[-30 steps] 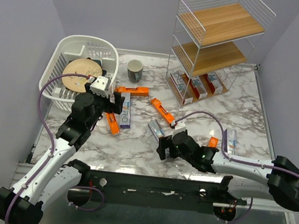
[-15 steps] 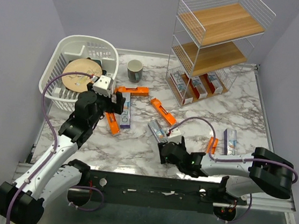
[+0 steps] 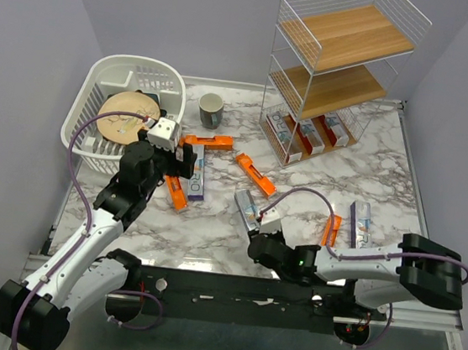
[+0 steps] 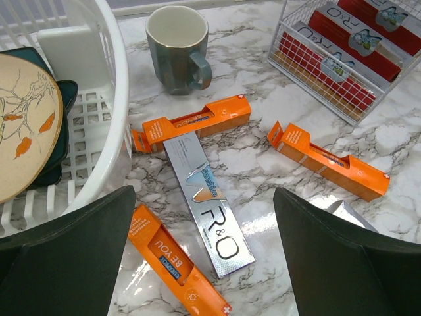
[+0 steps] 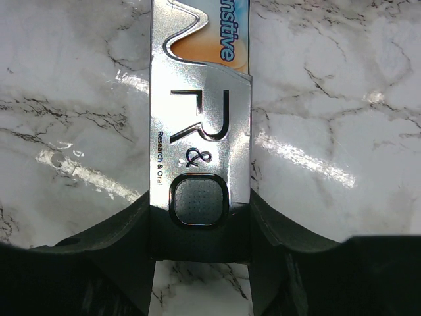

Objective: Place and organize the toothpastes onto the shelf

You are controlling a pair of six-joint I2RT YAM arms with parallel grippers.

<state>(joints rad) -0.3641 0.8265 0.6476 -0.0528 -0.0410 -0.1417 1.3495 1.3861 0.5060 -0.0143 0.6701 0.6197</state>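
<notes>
Silver toothpaste box point(image 5: 200, 131) lies clasped between the right pincer's point(image 5: 200, 214) jaws.

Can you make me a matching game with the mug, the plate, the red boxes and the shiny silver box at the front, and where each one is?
1 mug
2 plate
3 red boxes
4 front silver box

A bottom of the shelf
B held in the right gripper
C in the basket
D on the table beside the basket

Pairs: 1-D, 2-C, 3-A, 4-B
</notes>
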